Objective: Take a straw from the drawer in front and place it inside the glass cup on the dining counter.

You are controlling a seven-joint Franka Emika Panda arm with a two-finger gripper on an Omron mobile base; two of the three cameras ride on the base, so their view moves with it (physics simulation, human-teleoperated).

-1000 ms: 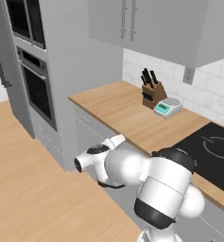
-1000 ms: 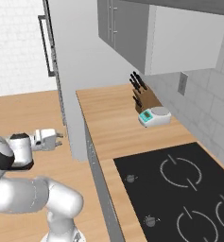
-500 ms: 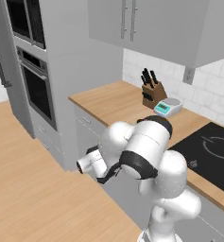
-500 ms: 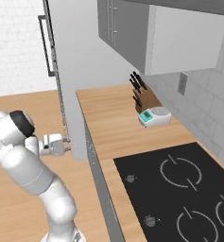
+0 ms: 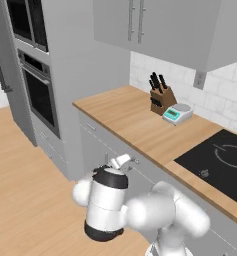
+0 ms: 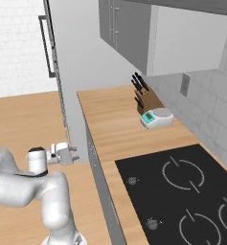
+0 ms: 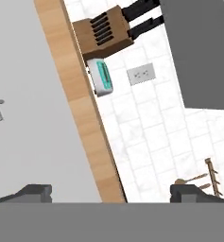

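Light brown wood worktop (image 5: 135,120), brown knife block (image 5: 161,101) with black handles, teal-and-white scale (image 5: 177,113), black hob (image 6: 182,191), white tiled wall (image 7: 151,127).

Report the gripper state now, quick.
Gripper: open, fingertips wide apart, nothing held; it hangs in front of the grey drawer front, not touching it.

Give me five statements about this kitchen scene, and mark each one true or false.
1. The knife block stands on the wood worktop. True.
2. The kitchen scale sits on the hob. False: it sits on the worktop beside the knife block.
3. The gripper holds a straw. False: its open fingers hold nothing.
4. The drawer under the worktop is closed. True.
5. The hob is white. False: it is black.
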